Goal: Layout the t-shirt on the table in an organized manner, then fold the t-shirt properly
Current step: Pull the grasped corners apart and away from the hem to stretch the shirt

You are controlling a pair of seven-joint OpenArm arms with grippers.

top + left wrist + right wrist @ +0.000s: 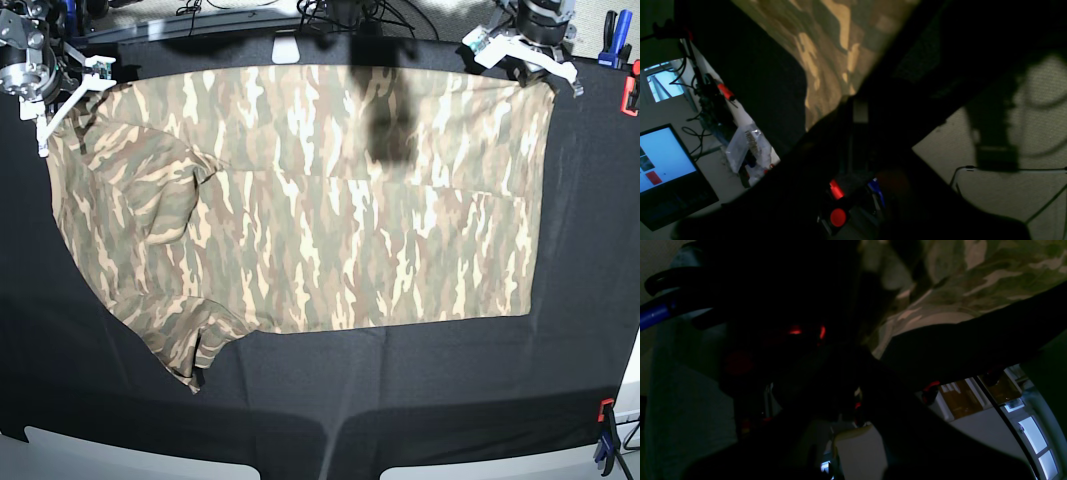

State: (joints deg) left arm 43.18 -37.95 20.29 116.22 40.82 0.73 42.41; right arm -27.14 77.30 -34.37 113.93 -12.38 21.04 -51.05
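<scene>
t-shirt [310, 210] corners under dark arms

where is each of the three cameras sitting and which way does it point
Base: overhead, looking straight down on the camouflage-print t-shirt spread on the black-cloth table; left gripper and right gripper show at the far corners.
Left wrist: on the left arm, looking along its dark gripper body at the shirt's edge.
Right wrist: likewise on the right arm.
All three views share the shirt.
</scene>
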